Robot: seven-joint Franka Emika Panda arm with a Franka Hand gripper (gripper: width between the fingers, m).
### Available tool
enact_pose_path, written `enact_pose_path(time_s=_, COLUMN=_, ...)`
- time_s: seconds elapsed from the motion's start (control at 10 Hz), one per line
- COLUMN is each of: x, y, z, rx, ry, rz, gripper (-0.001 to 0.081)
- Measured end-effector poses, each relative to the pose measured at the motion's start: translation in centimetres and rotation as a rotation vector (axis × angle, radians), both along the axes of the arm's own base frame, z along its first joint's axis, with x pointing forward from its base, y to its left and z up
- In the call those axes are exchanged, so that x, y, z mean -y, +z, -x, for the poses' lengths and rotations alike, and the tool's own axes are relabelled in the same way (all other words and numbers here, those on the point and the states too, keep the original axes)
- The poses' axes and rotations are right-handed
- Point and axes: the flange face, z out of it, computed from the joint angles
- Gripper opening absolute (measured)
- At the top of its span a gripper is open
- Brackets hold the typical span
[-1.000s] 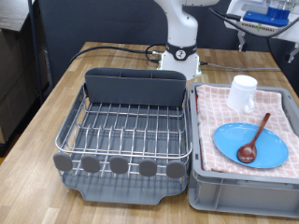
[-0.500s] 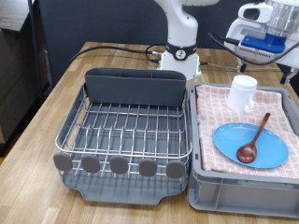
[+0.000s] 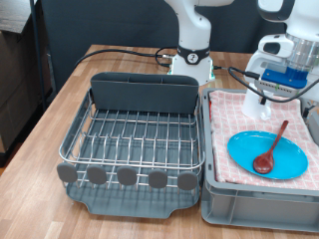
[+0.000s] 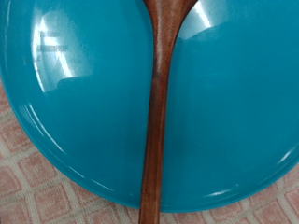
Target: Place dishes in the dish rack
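The light-blue plate (image 3: 244, 151) lies on the checked cloth in the grey crate, with the dark wooden spoon (image 3: 271, 147) resting on it. The gripper (image 3: 275, 98) hangs above the far end of the crate, over the spoon's handle end, and holds nothing that shows. The white cup is partly hidden behind the hand; only its lower part (image 3: 256, 108) shows. The silver wire dish rack (image 3: 135, 139) with its grey caddy (image 3: 145, 95) stands empty at the exterior view's left. The wrist view shows the plate (image 4: 75, 93) and the spoon handle (image 4: 157, 121) close below; no fingers show there.
The grey plastic crate (image 3: 249, 207) lined with red-and-white checked cloth (image 3: 227, 112) stands to the right of the rack. The robot base (image 3: 191, 55) and a black cable (image 3: 120, 52) are at the back of the wooden table. A dark cabinet stands at far left.
The gripper has come down from the upper right edge of the exterior view to just above the crate, and now covers the upper part of the cup.
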Motion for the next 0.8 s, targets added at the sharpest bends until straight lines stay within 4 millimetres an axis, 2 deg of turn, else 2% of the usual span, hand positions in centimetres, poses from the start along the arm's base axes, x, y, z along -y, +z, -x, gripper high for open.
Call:
enact_pose_path(time_s=0.3, x=-0.4, y=-2.5, z=-0.3, rx=0.014, ry=-0.028, rz=-0.006, gripper=0.0803)
enact_pose_path(time_s=0.8, x=-0.6, y=-5.2, z=-0.6, rx=0.037, ry=-0.043, rz=-0.008, gripper=0.0803)
